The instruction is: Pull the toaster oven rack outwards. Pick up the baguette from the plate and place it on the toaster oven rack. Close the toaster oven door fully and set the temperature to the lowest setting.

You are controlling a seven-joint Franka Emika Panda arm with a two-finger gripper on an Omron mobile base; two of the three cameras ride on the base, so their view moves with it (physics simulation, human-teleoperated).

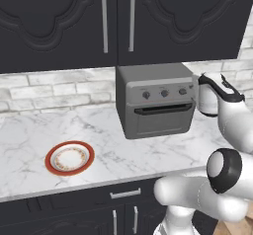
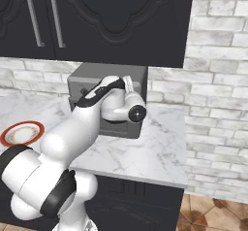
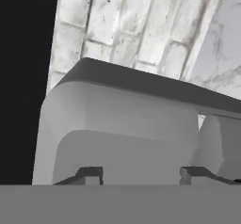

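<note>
Door shut and plate (image 1: 69, 158) bare, we're on the temperature step: the jaws (image 3: 141, 175), half-spread around nothing, sit up against the toaster oven (image 3: 117, 133) and need to find its knob.

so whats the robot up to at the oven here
The white arm is reaching to the front right of the toaster oven, near its row of knobs. The toaster oven door looks shut. The plate sits on the marble counter to the left, with no bread on it. In the hand view the gripper is right up against a rounded grey surface, fingertips apart; whether it grips anything is unclear.
</note>
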